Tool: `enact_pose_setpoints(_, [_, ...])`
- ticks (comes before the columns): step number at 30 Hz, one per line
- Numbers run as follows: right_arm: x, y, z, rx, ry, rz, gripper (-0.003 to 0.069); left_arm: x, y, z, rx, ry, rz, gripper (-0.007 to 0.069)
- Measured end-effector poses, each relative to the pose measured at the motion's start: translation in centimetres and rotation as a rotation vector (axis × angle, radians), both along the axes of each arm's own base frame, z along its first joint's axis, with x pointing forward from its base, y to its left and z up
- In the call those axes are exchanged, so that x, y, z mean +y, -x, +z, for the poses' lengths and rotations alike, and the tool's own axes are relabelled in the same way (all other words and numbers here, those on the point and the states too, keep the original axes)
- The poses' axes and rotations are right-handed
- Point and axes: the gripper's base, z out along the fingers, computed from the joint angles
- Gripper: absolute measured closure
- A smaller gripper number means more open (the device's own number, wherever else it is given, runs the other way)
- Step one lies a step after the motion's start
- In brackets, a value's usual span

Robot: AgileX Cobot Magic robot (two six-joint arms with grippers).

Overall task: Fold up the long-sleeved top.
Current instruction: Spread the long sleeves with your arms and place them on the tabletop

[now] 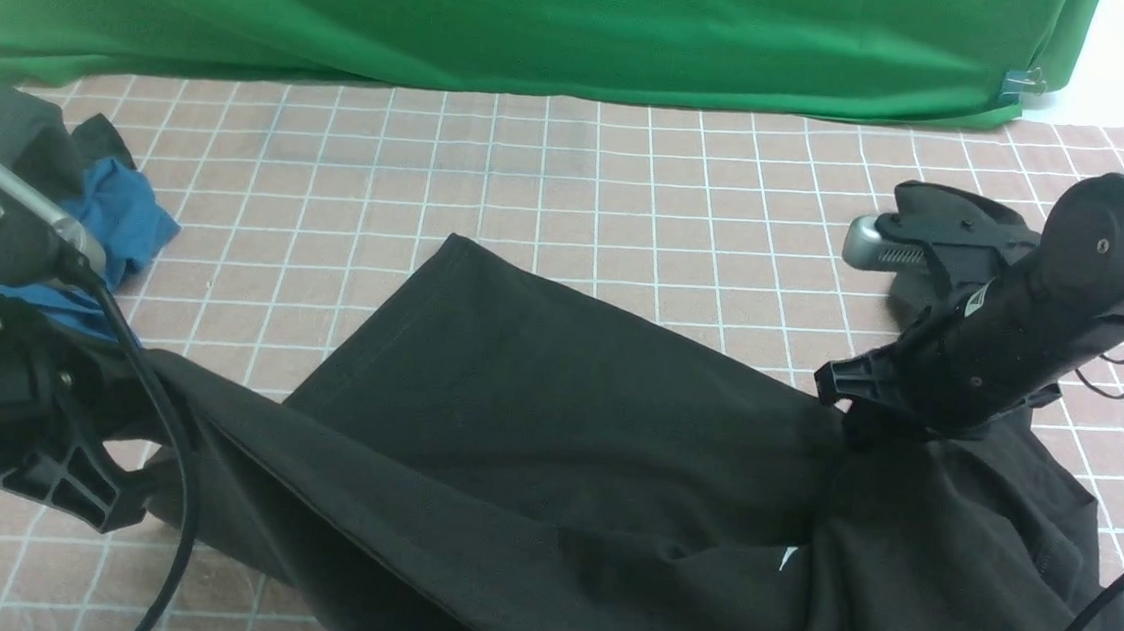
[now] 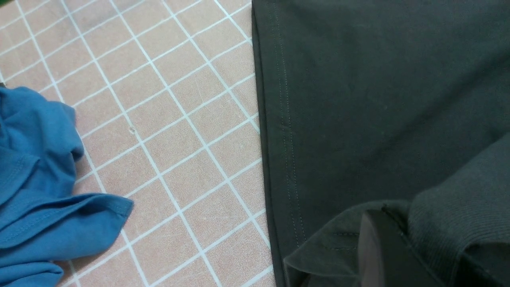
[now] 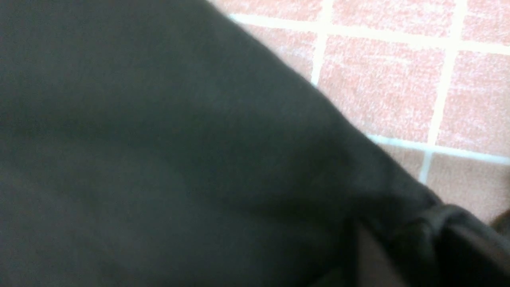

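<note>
The long-sleeved top (image 1: 563, 436), black thin jersey, lies stretched across the near part of the table, its stitched hem (image 2: 285, 131) running straight beside the bare cloth. A small white label (image 1: 789, 557) shows near its right part. My left gripper (image 1: 131, 502) is raised at the near left, shut on a hem edge of the top, and fabric drapes over its finger (image 2: 378, 251). My right gripper (image 1: 844, 423) is at the right, closing on a bunched fold of the top (image 3: 422, 227), with creases running up toward it. Both pairs of fingertips are mostly hidden by fabric.
A pink chequered tablecloth (image 1: 583, 177) covers the table. A blue garment (image 1: 123, 221) and a dark grey garment (image 1: 5, 126) lie crumpled at the far left, close to my left arm. A green backdrop (image 1: 505, 20) hangs along the far edge.
</note>
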Motion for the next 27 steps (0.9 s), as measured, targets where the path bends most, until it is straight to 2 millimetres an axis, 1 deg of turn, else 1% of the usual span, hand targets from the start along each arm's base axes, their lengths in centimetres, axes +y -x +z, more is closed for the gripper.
enact_pose_setpoints(1, [0.0, 0.2, 0.3, 0.003, 0.003, 0.017, 0.056, 0.0, 0.0, 0.0, 0.0, 0.0, 0.0, 0.0603])
enact_pose_setpoints(2, [-0.1, 0.4, 0.7, 0.004, 0.005, 0.033, 0.0586, 0.0, 0.0, 0.0, 0.001, 0.0, 0.0, 0.0603])
enact_pose_setpoints(4, [-0.2, 1.0, 2.2, -0.013, 0.009, 0.06, 0.0601, 0.0, 0.0, 0.0, 0.002, 0.0, -0.001, 0.0603])
enact_pose_setpoints(5, [-0.3, 1.5, 3.3, -0.029, 0.01, 0.071, 0.0604, 0.0, 0.0, 0.0, 0.002, 0.001, -0.001, 0.0603])
enact_pose_setpoints(7, [-0.7, 3.0, 5.9, -0.037, 0.014, 0.093, 0.0605, 0.0, 0.0, 0.0, 0.002, 0.001, -0.001, 0.0603])
enact_pose_setpoints(9, [-1.2, 5.1, 8.1, -0.01, 0.018, 0.111, 0.0605, 0.0, 0.0, 0.0, 0.003, -0.003, -0.002, 0.0603])
enact_pose_setpoints(10, [-1.6, 6.9, 9.4, 0.002, 0.019, 0.115, 0.0605, 0.0, 0.0, 0.0, 0.004, -0.009, -0.004, 0.0603])
enact_pose_setpoints(11, [-1.8, 8.1, 10.1, 0.013, 0.018, 0.112, 0.0605, 0.0, 0.0, -0.1, 0.005, -0.014, -0.006, 0.0603])
enact_pose_setpoints(12, [-2.2, 9.8, 11.0, 0.017, 0.015, 0.1, 0.0605, 0.0, 0.1, -0.1, 0.007, -0.014, -0.007, 0.0603])
enact_pose_setpoints(13, [-2.5, 11.4, 11.4, 0.034, 0.015, 0.09, 0.0605, 0.0, 0.1, -0.1, 0.008, -0.014, -0.007, 0.0603])
enact_pose_setpoints(14, [-2.5, 11.6, 11.2, 0.047, 0.019, 0.093, 0.0605, 0.0, 0.1, -0.1, 0.007, -0.014, -0.007, 0.0603])
enact_pose_setpoints(15, [-3.0, 14.2, 11.3, 0.067, 0.017, 0.071, 0.0605, 0.0, 0.1, -0.1, 0.007, -0.014, -0.007, 0.0603])
enact_pose_setpoints(16, [-3.0, 14.5, 11.2, 0.069, 0.018, 0.072, 0.0605, 0.0, 0.1, -0.1, 0.007, -0.014, -0.007, 0.0603])
enact_pose_setpoints(17, [-3.2, 15.6, 11.2, 0.072, 0.013, 0.061, 0.0606, 0.0, 0.1, -0.1, 0.007, -0.014, -0.007, 0.0603])
enact_pose_setpoints(18, [-3.3, 17.2, 10.6, 0.091, 0.01, 0.055, 0.0606, 0.0, 0.1, -0.1, 0.007, -0.014, -0.007, 0.0603])
enact_pose_setpoints(19, [-3.3, 18.1, 9.9, 0.115, 0.008, 0.05, 0.0606, 0.0, 0.1, -0.1, 0.007, -0.014, -0.007, 0.0603])
enact_pose_setpoints(21, [-3.1, 19.7, 8.3, 0.183, 0.004, 0.057, 0.0604, 0.0, 0.1, -0.1, 0.007, -0.014, -0.007, 0.0603])
enact_pose_setpoints(22, [-3.1, 20.2, 7.7, 0.207, 0.0, 0.055, 0.0602, 0.0, 0.1, -0.1, 0.007, -0.014, -0.007, 0.0603])
enact_pose_setpoints(23, [-2.7, 21.2, 6.5, 0.269, -0.006, 0.069, 0.0578, 0.0, 0.1, -0.1, 0.007, -0.014, -0.007, 0.0603])
enact_pose_setpoints(24, [-2.5, 21.7, 5.8, 0.3, -0.002, 0.083, 0.0544, 0.0, 0.1, -0.1, 0.007, -0.014, -0.007, 0.0603])
enact_pose_setpoints(25, [-2.4, 22.2, 5.4, 0.322, 0.006, 0.098, 0.0491, 0.0, 0.1, -0.1, 0.007, -0.014, -0.007, 0.0603])
enact_pose_setpoints(26, [-2.4, 22.2, 5.3, 0.325, 0.007, 0.1, 0.0479, 0.0, 0.1, -0.1, 0.007, -0.014, -0.007, 0.0603])
enact_pose_setpoints(27, [-2.3, 22.4, 5.2, 0.333, 0.012, 0.111, 0.0407, 0.0, 0.1, -0.1, 0.007, -0.014, -0.007, 0.0603])
